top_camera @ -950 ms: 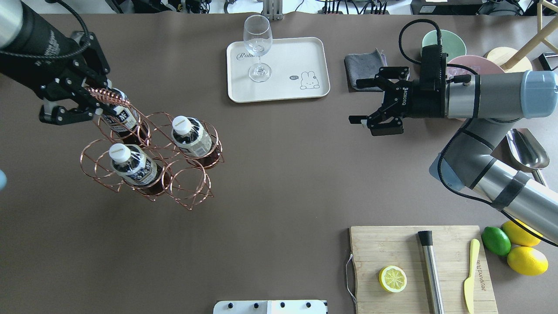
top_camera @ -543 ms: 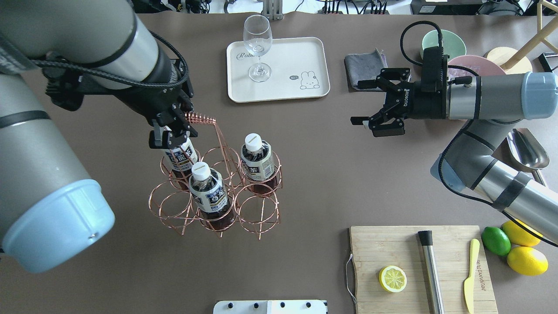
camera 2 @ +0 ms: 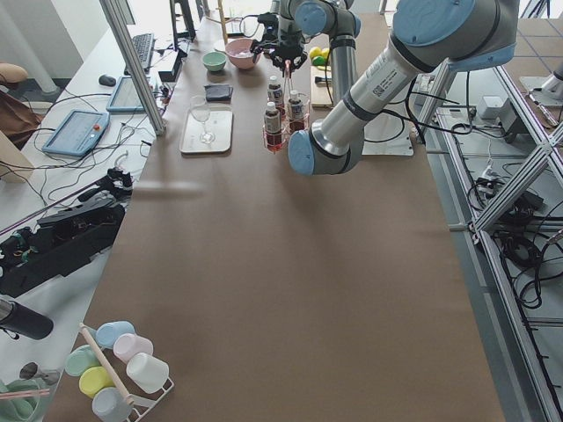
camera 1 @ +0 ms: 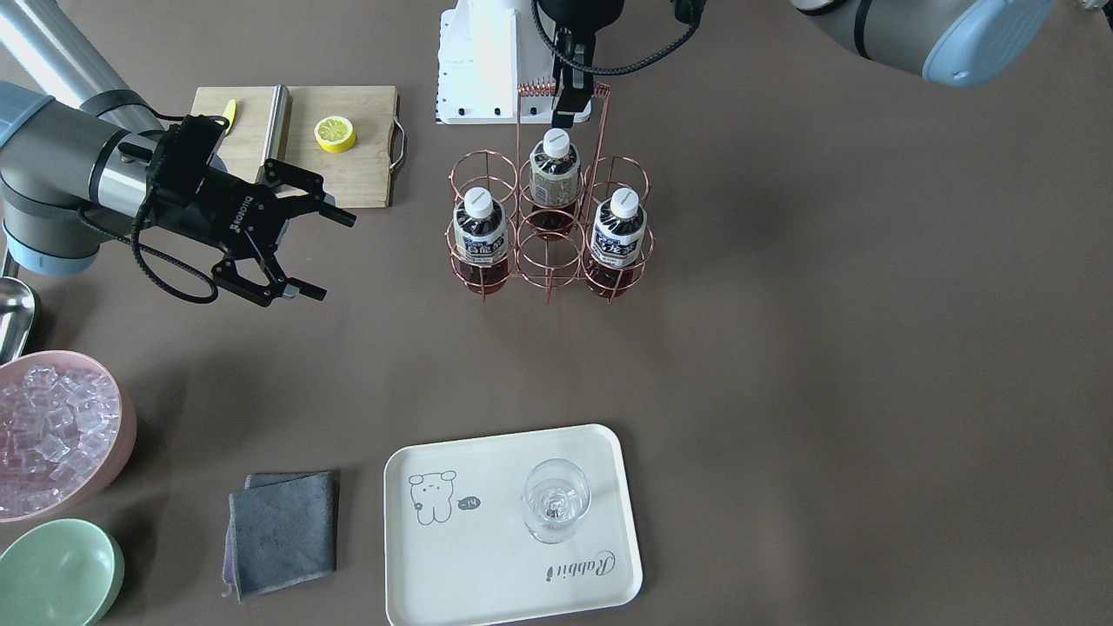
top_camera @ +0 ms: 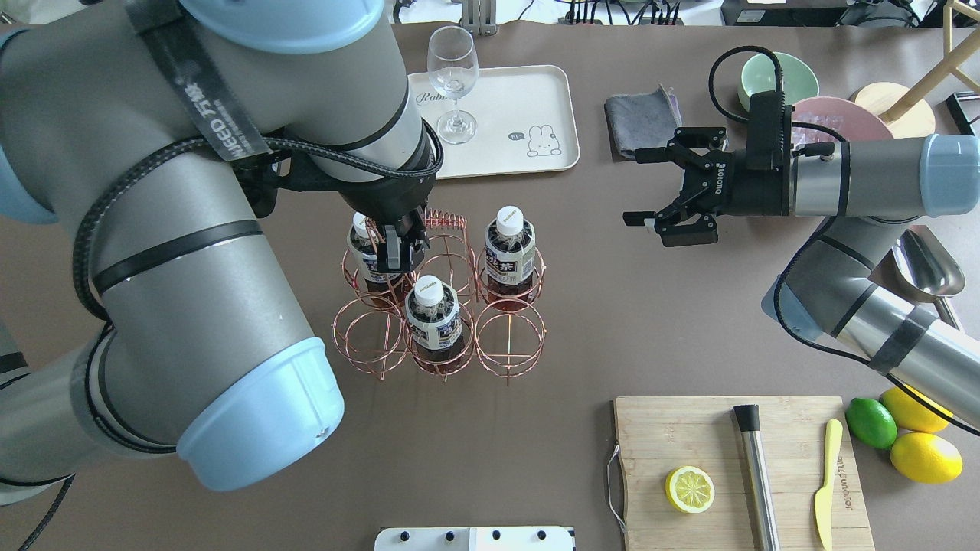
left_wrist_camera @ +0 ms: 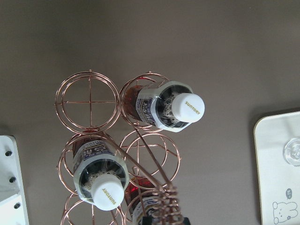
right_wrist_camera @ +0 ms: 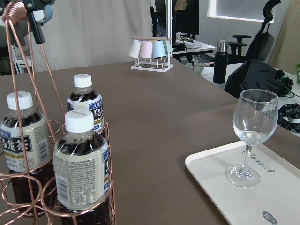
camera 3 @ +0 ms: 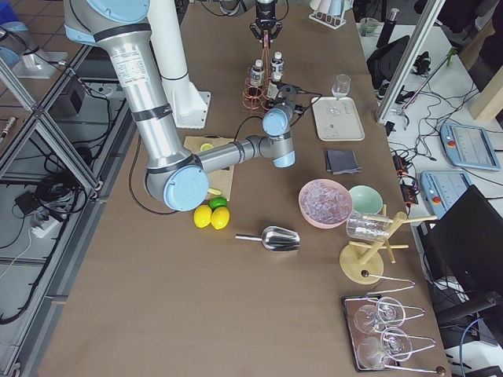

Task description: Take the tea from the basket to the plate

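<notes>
The copper wire basket (top_camera: 511, 353) hangs in the air over mid-table and holds three tea bottles (top_camera: 509, 246) with white caps. My left gripper (top_camera: 401, 251) is shut on the coiled top of the basket's tall handle (camera 1: 537, 86), right above the bottles. The left wrist view looks down on the basket (left_wrist_camera: 89, 101) and its tea bottles (left_wrist_camera: 171, 107). My right gripper (top_camera: 640, 187) is open and empty, to the right of the basket, apart from it. The cream plate (top_camera: 536, 99) lies at the table's far side with a stemmed glass (top_camera: 453, 76) on it.
A grey cloth (top_camera: 643, 119), a green bowl (top_camera: 777, 73) and a pink bowl of ice (camera 1: 52, 426) lie near the right arm. A wooden cutting board (top_camera: 689, 428) with a lemon half (top_camera: 690, 490) sits at the near right. A metal scoop (top_camera: 926, 264) lies at the right edge.
My left arm has carried the basket with its three bottles from the table's left side toward the middle. My right gripper has shifted only slightly and stays open.
</notes>
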You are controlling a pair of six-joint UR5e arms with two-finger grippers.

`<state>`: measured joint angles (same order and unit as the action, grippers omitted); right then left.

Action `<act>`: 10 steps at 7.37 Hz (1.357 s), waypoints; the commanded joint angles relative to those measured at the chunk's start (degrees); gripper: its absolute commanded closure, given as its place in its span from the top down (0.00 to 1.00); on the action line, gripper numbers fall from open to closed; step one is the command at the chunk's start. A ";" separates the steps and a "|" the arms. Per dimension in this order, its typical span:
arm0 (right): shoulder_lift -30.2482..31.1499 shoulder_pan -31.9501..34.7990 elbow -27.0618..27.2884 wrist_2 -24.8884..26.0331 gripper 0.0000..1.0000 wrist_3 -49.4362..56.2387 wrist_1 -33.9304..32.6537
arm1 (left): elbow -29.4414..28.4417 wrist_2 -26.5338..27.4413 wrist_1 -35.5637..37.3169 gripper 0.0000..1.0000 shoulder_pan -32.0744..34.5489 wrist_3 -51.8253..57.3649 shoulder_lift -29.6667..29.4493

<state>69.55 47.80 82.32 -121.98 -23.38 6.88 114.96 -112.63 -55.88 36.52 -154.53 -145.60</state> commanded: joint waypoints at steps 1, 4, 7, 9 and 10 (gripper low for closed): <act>0.32 -0.25 -1.81 0.08 1.00 0.09 2.87 | -2.63 0.66 -2.30 0.00 -0.13 -0.24 -0.65; 0.06 -0.25 -1.72 0.34 1.00 0.09 3.32 | -4.48 0.66 -5.36 0.00 -0.13 -0.33 -0.13; -0.21 -0.43 -1.81 0.34 1.00 0.09 3.58 | -7.81 1.45 -8.71 0.00 -0.04 -0.42 -0.30; -0.73 -1.39 -1.64 0.95 0.99 0.09 3.58 | -8.18 1.45 -8.80 0.00 -0.13 -0.94 -0.74; -1.43 -2.52 -1.46 1.13 0.99 0.09 3.58 | -8.18 1.45 -8.89 0.00 -0.04 -1.03 -0.74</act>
<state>69.00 46.74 80.63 -121.30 -23.29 10.45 106.93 -111.21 -64.58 36.41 -155.22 -146.15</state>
